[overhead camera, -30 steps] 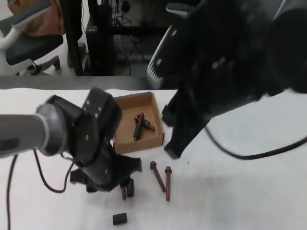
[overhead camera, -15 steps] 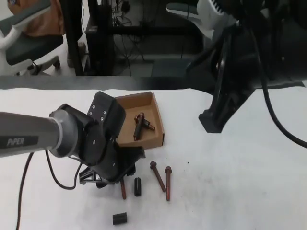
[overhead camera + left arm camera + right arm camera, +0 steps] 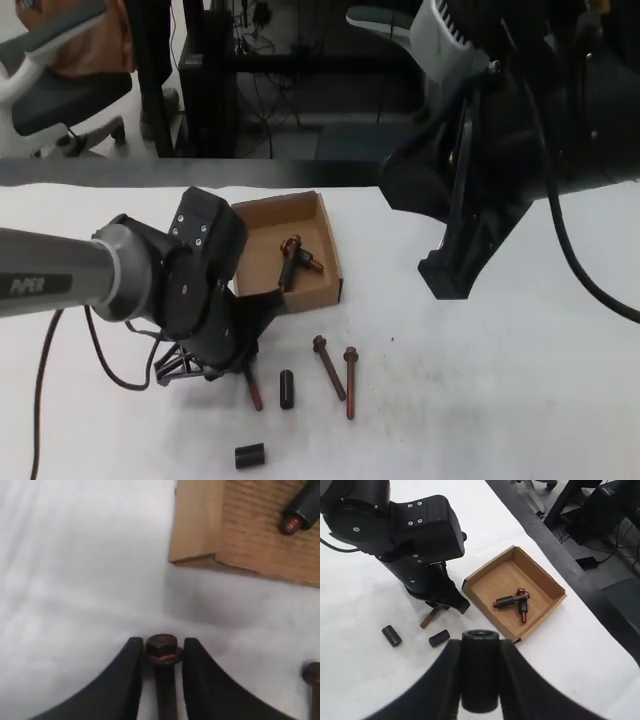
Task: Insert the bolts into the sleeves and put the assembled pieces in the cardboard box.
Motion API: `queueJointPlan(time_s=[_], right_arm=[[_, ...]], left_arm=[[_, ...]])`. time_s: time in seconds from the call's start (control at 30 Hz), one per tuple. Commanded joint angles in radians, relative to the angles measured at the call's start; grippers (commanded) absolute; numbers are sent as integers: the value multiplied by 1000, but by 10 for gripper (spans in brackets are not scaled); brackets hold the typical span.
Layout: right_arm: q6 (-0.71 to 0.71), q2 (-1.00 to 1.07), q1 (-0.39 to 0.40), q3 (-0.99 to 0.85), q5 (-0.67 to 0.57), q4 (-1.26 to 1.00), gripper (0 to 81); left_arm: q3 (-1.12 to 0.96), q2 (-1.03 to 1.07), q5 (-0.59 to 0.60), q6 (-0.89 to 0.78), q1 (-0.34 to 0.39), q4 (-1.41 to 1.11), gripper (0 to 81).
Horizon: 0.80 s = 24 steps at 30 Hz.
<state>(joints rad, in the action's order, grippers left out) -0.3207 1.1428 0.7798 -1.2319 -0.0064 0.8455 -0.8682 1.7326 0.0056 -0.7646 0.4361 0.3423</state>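
The left gripper (image 3: 162, 642) is shut tight on a bolt (image 3: 165, 690) down by the table, just beside the cardboard box (image 3: 262, 262). The bolt runs along the fingers, head at the tips. The right gripper (image 3: 480, 647) squeezes a black sleeve (image 3: 479, 680) high up, well apart.

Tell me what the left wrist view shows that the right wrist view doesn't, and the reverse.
Left wrist view, not the right: the left gripper closed around a bolt just behind its hex head, up close. Right wrist view, not the left: the right gripper holding a black sleeve, two loose sleeves on the bench, and the left arm. Both: that bolt, and the cardboard box with an assembled piece inside.
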Motion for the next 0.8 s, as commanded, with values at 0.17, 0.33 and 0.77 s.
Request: queueJointPlan(time_s=[0.17, 0.33, 0.77], right_arm=[[-2, -8, -4, -5, -14, -35, 6], [2, -8, -4, 28, -14, -43, 6], [209, -94, 158, 364, -45, -517, 6]], left_arm=[[8, 1, 132, 126, -5, -56, 18], [18, -180, 153, 215, 17, -79, 18], [192, -968, 5, 465, 58, -297, 18]])
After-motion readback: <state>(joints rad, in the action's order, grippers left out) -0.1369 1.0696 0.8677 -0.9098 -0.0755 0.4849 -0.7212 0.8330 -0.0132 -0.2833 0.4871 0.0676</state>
